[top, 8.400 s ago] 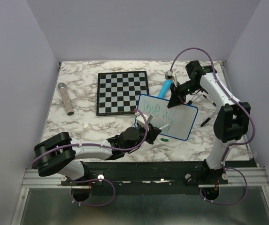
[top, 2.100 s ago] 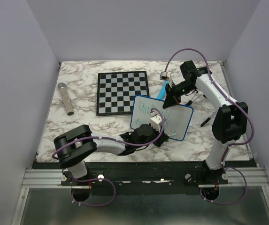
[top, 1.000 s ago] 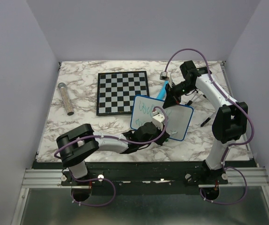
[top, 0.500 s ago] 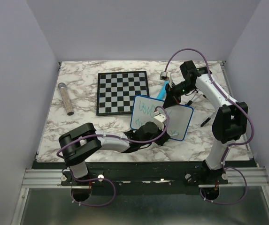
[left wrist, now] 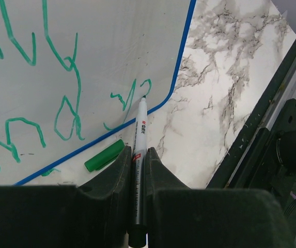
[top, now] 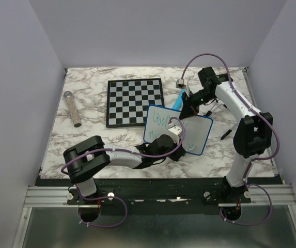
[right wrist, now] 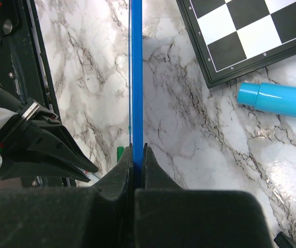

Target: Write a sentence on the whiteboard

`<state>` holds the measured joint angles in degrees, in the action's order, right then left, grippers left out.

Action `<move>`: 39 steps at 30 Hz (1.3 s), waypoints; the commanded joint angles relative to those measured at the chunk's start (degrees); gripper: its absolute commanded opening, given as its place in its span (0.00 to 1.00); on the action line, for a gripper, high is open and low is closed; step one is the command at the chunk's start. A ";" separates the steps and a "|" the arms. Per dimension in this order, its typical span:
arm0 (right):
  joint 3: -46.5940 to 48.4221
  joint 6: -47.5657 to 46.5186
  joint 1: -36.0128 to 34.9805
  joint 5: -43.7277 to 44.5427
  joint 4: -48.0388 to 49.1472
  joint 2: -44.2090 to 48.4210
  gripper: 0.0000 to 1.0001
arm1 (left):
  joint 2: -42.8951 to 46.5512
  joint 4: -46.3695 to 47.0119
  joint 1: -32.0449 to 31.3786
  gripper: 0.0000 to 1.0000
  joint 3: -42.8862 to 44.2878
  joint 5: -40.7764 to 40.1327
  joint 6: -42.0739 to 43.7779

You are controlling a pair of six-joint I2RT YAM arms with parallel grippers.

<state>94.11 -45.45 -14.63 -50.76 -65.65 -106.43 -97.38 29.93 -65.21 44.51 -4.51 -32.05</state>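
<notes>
Both pairs of jaws are closed tight on something. The right gripper (right wrist: 136,150) pinches the blue rim of the whiteboard (top: 199,129) at its far edge, just beside the blue tube (right wrist: 277,101). The left gripper (left wrist: 136,155) clamps a green marker (left wrist: 139,129) by its barrel, tip down on the white surface close to the board's near right corner. The board sits on the marble table just in front of the chessboard (top: 135,102), and the marker's green cap (left wrist: 104,155) lies against its near edge. Compared with some seconds ago, the board has been drawn left and turned. Over the last second the left gripper has crept a little rightward along the bottom row, while the right arm has stayed put. The sentence (left wrist: 67,98) now runs in green loops almost to the rim, so the writing looks nearly out of room on this line and probably close to finished.
</notes>
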 commanded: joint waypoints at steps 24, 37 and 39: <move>-0.06 -1.22 -0.57 -0.83 0.78 0.09 0.00 | 2.99 1.70 0.96 0.00 0.14 -5.33 2.35; -0.06 -1.22 -0.66 -0.74 0.78 0.08 0.01 | 3.69 3.90 0.96 0.00 -0.65 -2.44 2.61; -0.06 -1.22 -0.57 -0.83 0.78 0.09 0.00 | 4.04 6.36 0.96 0.00 -1.70 0.46 2.61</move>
<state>94.11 -45.45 -14.66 -50.76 -65.65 -106.43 -95.04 31.44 -64.86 44.42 -6.48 -30.52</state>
